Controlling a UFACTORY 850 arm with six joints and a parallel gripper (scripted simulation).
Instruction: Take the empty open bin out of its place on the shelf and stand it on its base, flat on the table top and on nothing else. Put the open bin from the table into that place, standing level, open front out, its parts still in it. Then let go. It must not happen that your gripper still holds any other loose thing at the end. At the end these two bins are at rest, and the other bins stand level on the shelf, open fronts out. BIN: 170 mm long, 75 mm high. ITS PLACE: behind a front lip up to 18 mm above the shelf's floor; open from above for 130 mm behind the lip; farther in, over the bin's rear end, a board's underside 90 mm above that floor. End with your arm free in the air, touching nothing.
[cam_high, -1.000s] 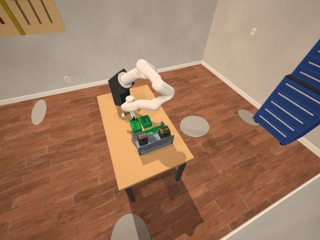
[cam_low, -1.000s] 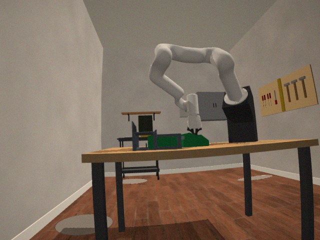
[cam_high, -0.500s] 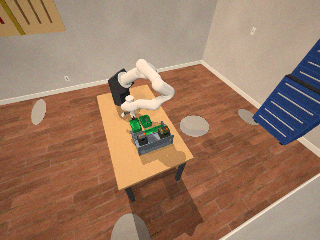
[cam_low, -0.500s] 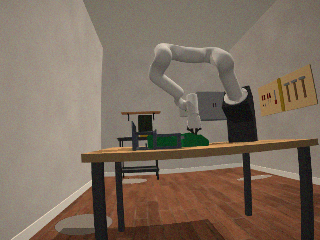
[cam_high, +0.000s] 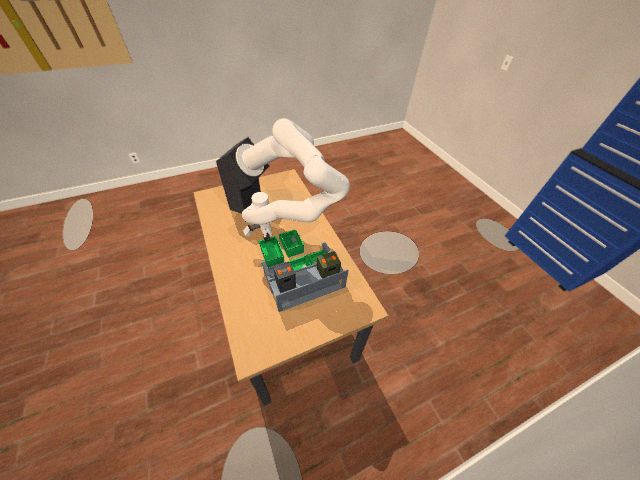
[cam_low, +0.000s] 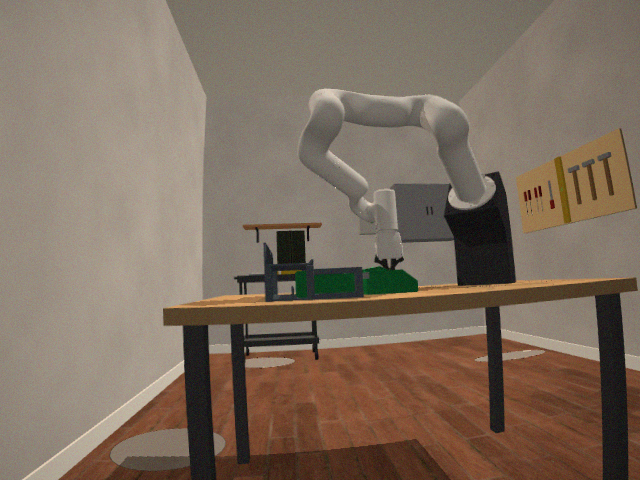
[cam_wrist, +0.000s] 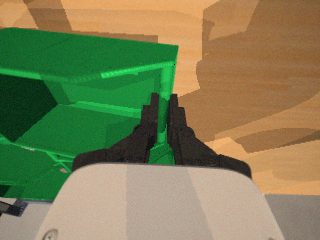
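Note:
My gripper (cam_high: 267, 238) (cam_low: 388, 268) (cam_wrist: 163, 104) points down and is shut on the end wall of a green open bin (cam_high: 271, 252) (cam_low: 392, 283) (cam_wrist: 90, 55). No parts show in this bin, and it looks low at table level; whether all its base touches the table cannot be told. A second green bin (cam_high: 292, 248) stands beside it on the table top (cam_high: 227, 289), with a small greyish part (cam_high: 294, 239) inside. The grey shelf (cam_high: 310, 292) (cam_low: 267, 273) holds green bins (cam_high: 309, 259) (cam_low: 334, 284). Its place for the bin is not clearly seen.
A dark box (cam_high: 285, 282) and an olive box (cam_high: 329, 267), both with orange spots on top, stand at the shelf's left and right in the top view. The held bin's far end is close to the shelf's left corner. The black arm mount (cam_high: 238, 180) (cam_low: 483, 242) stands behind.

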